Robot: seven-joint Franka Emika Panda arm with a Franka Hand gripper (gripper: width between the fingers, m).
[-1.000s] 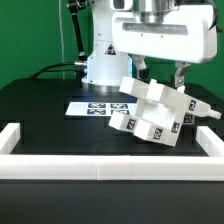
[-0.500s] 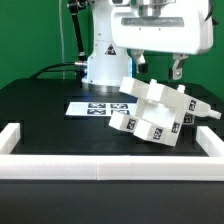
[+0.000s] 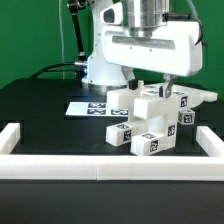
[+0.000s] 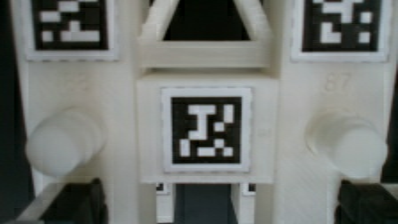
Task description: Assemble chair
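Hovering right of frame centre, shifted in from the upper right, my gripper hangs spread wide, holding nothing, fingers flanking the chair. It sits centre-right on the table, squarer than a moment ago; I judge a grasp comes next.
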